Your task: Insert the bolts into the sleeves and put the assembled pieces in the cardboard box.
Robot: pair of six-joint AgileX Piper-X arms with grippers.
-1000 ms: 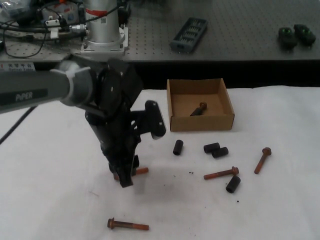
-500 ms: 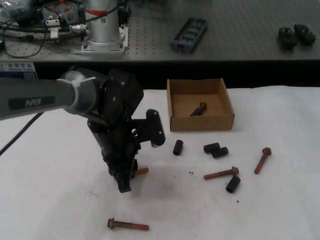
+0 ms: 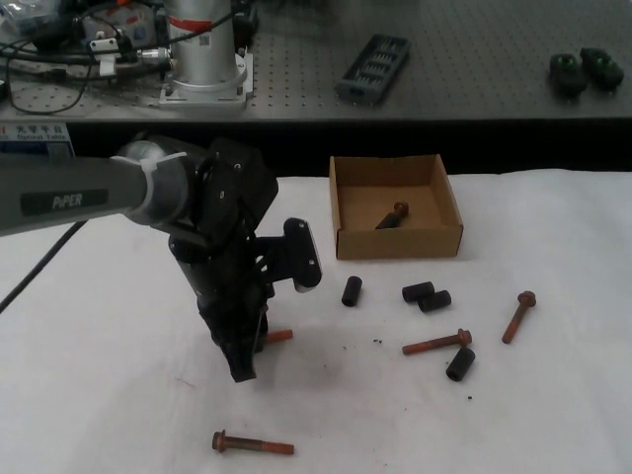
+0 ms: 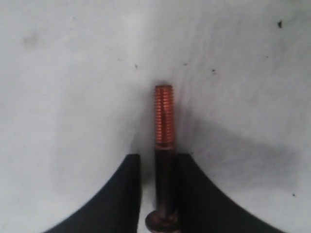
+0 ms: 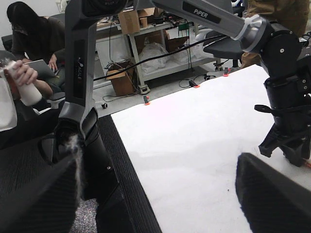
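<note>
My left gripper (image 3: 242, 367) points down at the white cloth, left of centre, closing on a copper bolt (image 4: 164, 116) that lies flat on the cloth. The black fingers (image 4: 126, 194) flank its shank near the head, and the threaded end (image 3: 279, 336) sticks out to the right. The cardboard box (image 3: 400, 241) stands behind, holding one assembled piece (image 3: 392, 215). Several black sleeves (image 3: 352, 290) (image 3: 427, 296) (image 3: 460, 363) and loose bolts (image 3: 253, 443) (image 3: 436, 343) (image 3: 518, 316) lie on the cloth. My right gripper (image 5: 160, 204) hangs open beyond the cloth's edge, and the left arm (image 5: 286, 97) stands far from it.
A metal post (image 3: 202, 49), cables and a black tray (image 3: 373, 61) sit on the perforated bench behind the cloth. A dark strip and a black arm base (image 5: 80, 121) border the cloth's side. A seated person (image 5: 29, 43) is in the room beyond.
The left arm has shifted slightly left and lower over the bolt, and less of the bolt now shows beside the gripper. The other pieces have not moved.
</note>
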